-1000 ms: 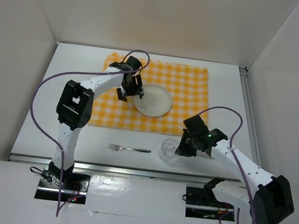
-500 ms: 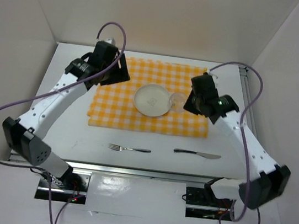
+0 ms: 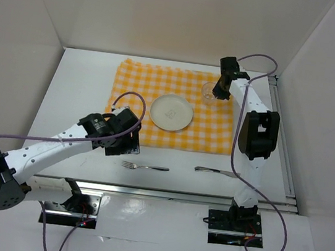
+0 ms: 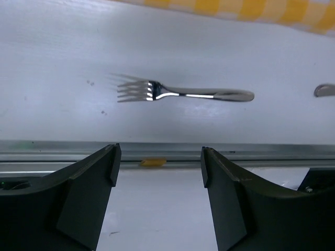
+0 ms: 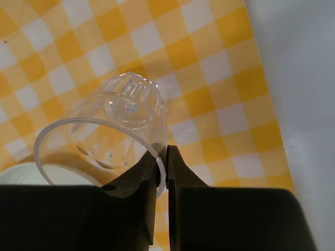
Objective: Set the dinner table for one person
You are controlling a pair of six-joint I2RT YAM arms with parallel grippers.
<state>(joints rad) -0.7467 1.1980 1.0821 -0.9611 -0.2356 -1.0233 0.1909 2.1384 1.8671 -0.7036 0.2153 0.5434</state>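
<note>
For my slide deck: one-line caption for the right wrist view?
Right end effector pinches the rim of a clear glass over the yellow-checked cloth.

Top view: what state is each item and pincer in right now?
glass, rim pinched in the right pincer, over the cloth's far right corner
right pincer, shut on glass
left pincer, open, empty, near the fork
plate, empty, on the cloth
fork, flat on the dinner table, untouched
knife, flat, partly hidden
cloth, spread flat

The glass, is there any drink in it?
Empty. The right wrist view looks into the glass: only its patterned bottom and the checked cloth show through, no liquid.
</note>
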